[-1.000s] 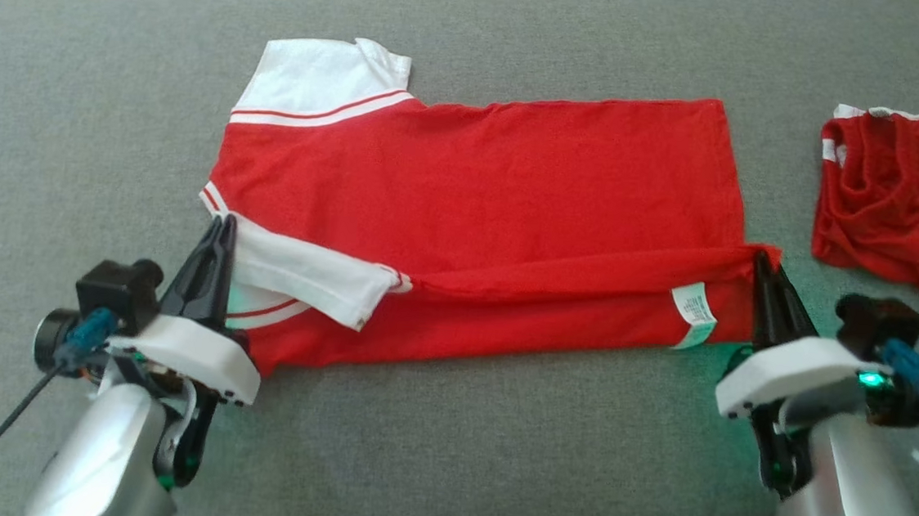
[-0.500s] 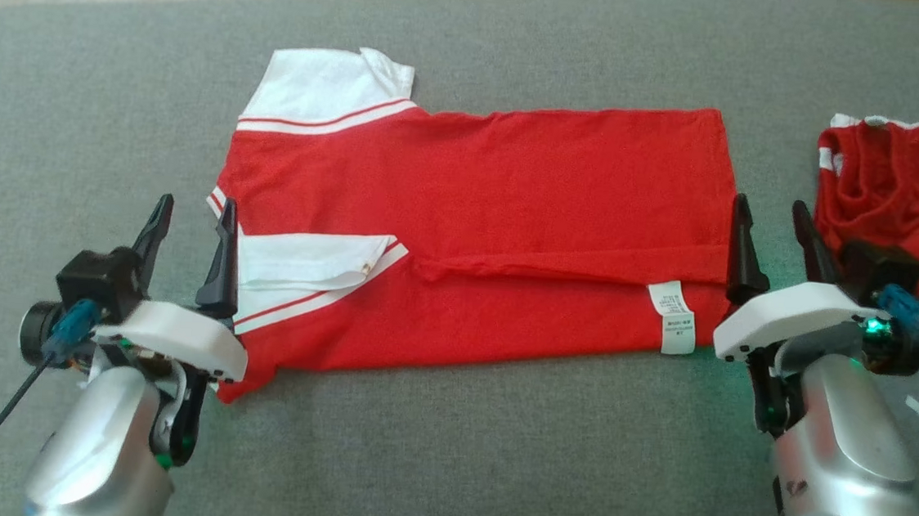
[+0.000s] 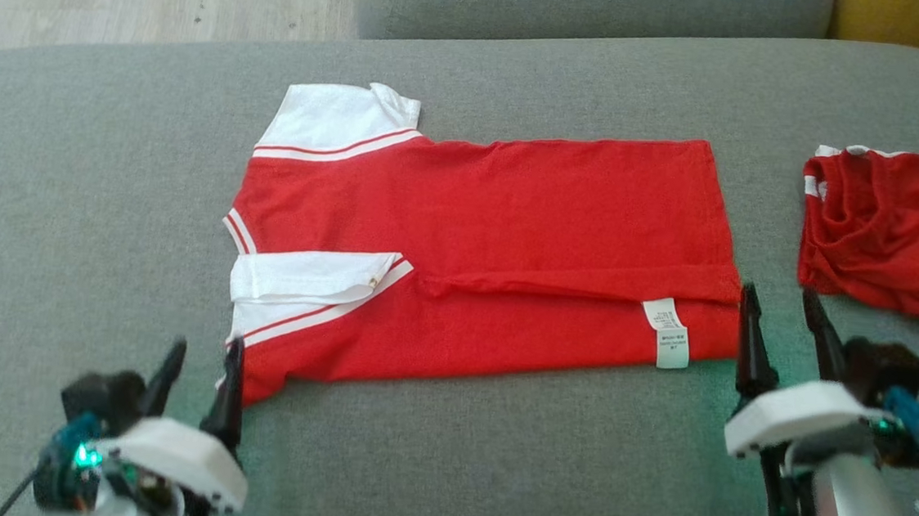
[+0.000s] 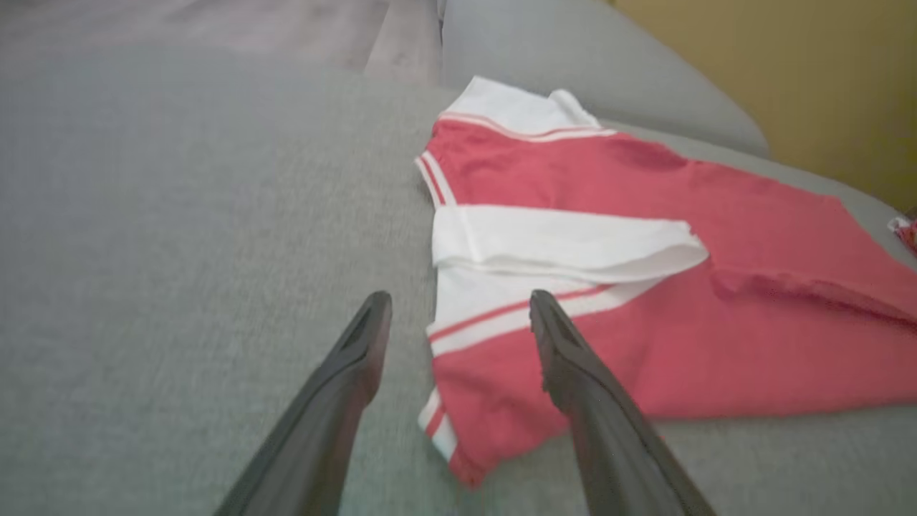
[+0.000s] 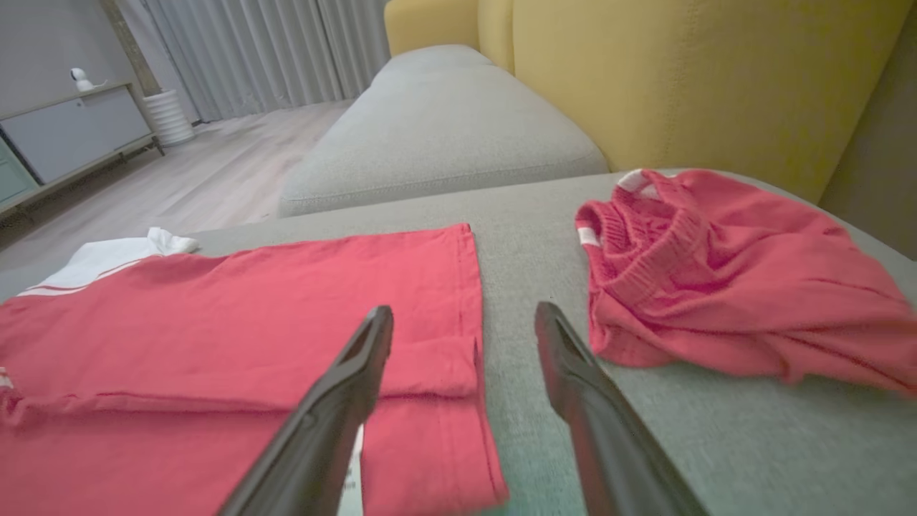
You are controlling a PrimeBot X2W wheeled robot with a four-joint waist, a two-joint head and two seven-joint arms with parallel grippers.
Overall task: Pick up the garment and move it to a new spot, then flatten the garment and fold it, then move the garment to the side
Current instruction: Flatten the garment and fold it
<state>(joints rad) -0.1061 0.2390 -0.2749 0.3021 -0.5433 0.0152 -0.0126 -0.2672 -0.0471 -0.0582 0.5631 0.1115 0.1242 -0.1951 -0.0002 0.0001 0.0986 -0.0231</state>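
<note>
One red, white-sleeved garment (image 3: 478,235) lies flat, near edge folded over.

A: What lies beyond the grey sofa seat (image 3: 443,470)?
B: Another grey cushion (image 5: 444,122), then pale wood floor (image 5: 208,179) and grey curtains (image 5: 265,50).
A: Beside it?
B: A yellow backrest (image 5: 680,79); a low grey cabinet (image 5: 79,132) farther off.

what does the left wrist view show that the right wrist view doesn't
Left wrist view, not right wrist view: the open left pincer and the striped neck edge of the shirt.
Right wrist view, not left wrist view: the open right pincer, the near part of the shirt's hem, curtains and a cabinet.
Both: the red shirt with its far white sleeve, the grey cushion, the yellow backrest and wooden floor.
</note>
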